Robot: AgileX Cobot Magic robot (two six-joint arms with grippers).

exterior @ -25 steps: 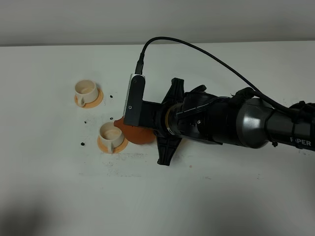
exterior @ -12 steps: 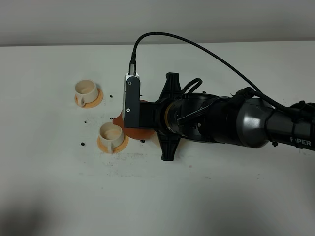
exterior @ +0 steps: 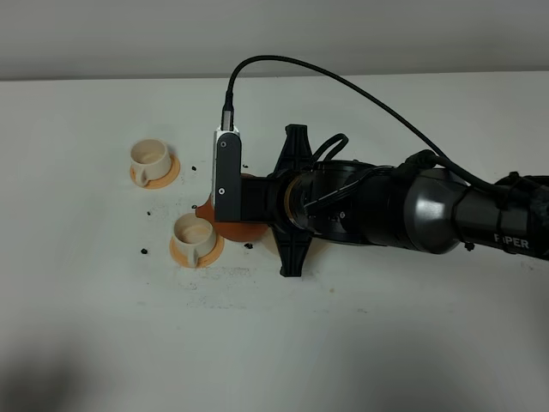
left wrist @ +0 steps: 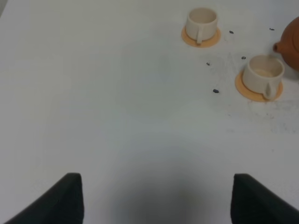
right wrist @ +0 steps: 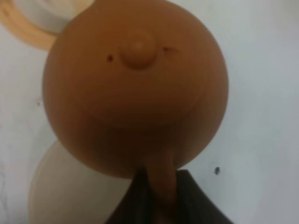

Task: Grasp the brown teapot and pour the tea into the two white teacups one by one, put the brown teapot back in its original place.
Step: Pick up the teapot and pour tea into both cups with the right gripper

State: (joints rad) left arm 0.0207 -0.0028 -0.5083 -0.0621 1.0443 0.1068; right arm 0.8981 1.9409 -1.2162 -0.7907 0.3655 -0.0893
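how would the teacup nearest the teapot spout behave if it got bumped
Probably light: the teacup is small beside the teapot, so a nudge would likely slide it. It seems to rest loose on a saucer, so it might skid off or tip. It looks like hard ceramic, likely stiff and chippable.

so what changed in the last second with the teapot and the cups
The right pincer, shut on the handle of the brown teapot, rolled its wrist back. That brought the pot from its tilt toward the near cup to closer to level. The grip was not let go. The near cup and the far cup stayed where they were.
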